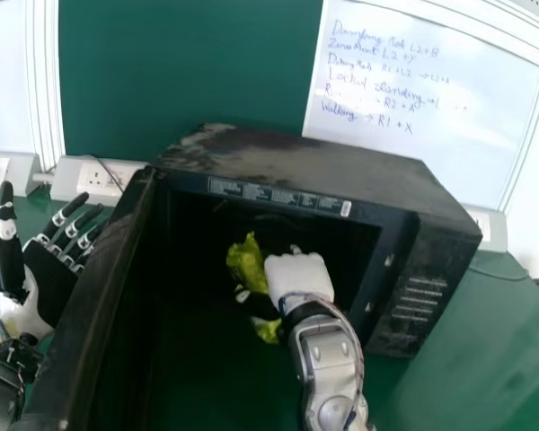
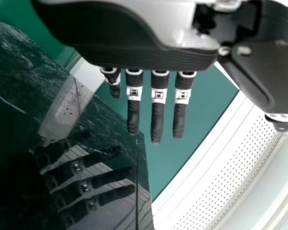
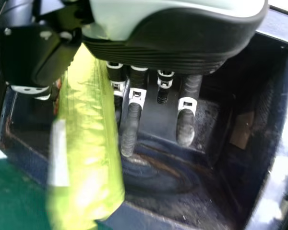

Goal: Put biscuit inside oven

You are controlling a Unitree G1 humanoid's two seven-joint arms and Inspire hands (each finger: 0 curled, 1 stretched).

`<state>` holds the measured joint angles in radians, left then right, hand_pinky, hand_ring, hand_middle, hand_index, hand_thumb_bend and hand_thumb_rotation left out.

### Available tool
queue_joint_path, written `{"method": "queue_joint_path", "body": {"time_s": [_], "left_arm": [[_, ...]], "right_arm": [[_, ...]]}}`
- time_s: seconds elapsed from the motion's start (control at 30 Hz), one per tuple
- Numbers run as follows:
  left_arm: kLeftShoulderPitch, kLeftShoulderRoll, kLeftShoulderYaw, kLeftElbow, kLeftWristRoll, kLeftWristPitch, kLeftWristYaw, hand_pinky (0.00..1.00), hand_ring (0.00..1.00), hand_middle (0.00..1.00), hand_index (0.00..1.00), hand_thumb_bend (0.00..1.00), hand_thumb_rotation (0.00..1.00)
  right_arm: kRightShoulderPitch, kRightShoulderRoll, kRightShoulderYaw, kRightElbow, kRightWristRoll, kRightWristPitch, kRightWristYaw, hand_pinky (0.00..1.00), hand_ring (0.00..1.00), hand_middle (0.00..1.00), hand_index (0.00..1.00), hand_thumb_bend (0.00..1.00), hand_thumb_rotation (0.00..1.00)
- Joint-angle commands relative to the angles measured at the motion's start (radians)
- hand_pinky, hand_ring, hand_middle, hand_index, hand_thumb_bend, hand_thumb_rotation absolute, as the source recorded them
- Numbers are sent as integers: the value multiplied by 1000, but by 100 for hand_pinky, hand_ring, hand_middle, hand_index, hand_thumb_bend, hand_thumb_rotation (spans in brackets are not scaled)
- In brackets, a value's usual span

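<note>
- Head view: microwave oven (image 1: 296,166) door (image 1: 97,287) is open; the right hand (image 1: 298,272) has the yellow-green biscuit packet (image 1: 245,262) at the mouth.
- Left wrist view: the left hand (image 2: 157,115) has its fingers straight, slightly apart.
- Right wrist view: thumb and fingers pinch the packet, partly over the front edge; full insertion, release and closing remain.

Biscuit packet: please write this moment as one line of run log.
right robot hand: holding biscuit packet at oven opening | status: unreleased | oven door: open | left robot hand: open, beside door
</note>
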<state>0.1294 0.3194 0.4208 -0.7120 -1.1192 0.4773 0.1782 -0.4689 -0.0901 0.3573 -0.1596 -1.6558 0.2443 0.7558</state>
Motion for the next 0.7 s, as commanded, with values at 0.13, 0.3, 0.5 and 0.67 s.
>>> {"method": "queue_joint_path", "body": {"time_s": [0.13, 0.3, 0.5, 0.67], "left_arm": [[-3, 1, 2, -6, -3, -15, -2, 77, 73, 70, 72, 30, 25], [-4, 4, 3, -2, -3, -14, -6, 77, 73, 70, 71, 30, 25], [-5, 3, 2, -15, -4, -12, 15, 76, 72, 70, 72, 28, 28], [-7, 3, 3, -6, -8, -13, 6, 73, 71, 68, 70, 30, 27]], "right_arm": [[-65, -23, 0, 49, 34, 32, -62, 27, 30, 47, 61, 57, 0], [-87, -31, 4, 87, 62, 54, -105, 30, 30, 47, 49, 53, 0], [-115, -44, 14, 130, 91, 71, -134, 34, 34, 48, 49, 53, 0], [-138, -52, 18, 153, 111, 87, -157, 38, 39, 45, 51, 53, 0]]}}
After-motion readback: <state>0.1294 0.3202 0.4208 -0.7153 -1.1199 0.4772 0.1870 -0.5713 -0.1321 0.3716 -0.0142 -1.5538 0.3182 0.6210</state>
